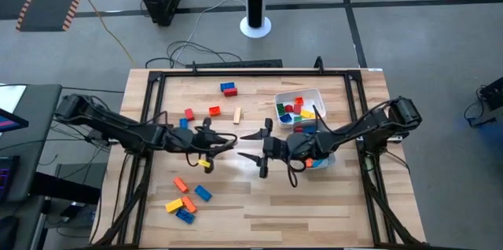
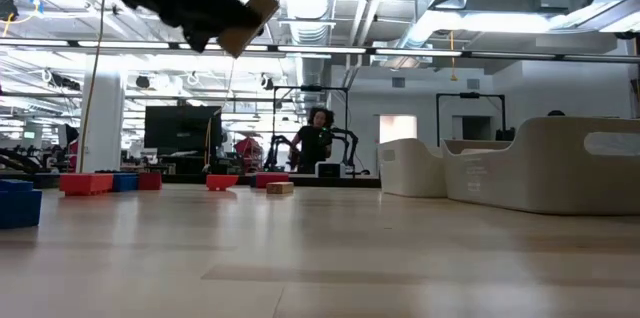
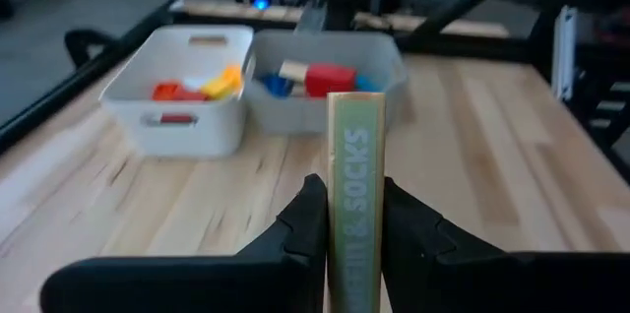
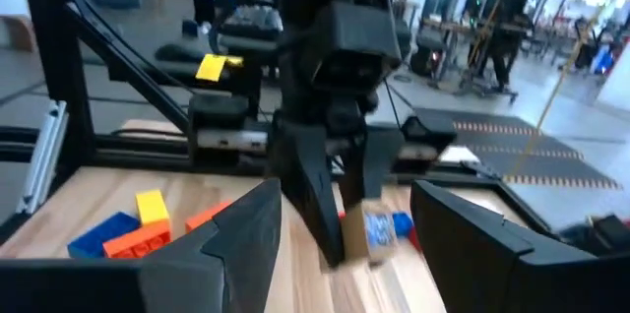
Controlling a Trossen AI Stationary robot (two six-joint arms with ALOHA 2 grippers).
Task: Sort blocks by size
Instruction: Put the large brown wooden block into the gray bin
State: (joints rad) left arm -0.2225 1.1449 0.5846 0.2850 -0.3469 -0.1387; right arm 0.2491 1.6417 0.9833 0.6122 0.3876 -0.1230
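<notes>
Left gripper (image 1: 229,141) is hovering above the middle of the worktop (image 1: 259,199), its fingers (image 3: 305,217) pinching a tan bar block (image 3: 354,195) lettered along its side. Facing it, just apart, the right gripper (image 1: 253,145) is hanging with its jaws spread wide and nothing between them. Beside the right arm, a white tub (image 1: 289,97) is holding red, yellow, green and blue blocks (image 1: 291,110); a second tub (image 3: 386,82) next to it is also holding some. Loose blocks (image 1: 187,200) are lying on the worktop near the left arm, well apart from both tubs.
</notes>
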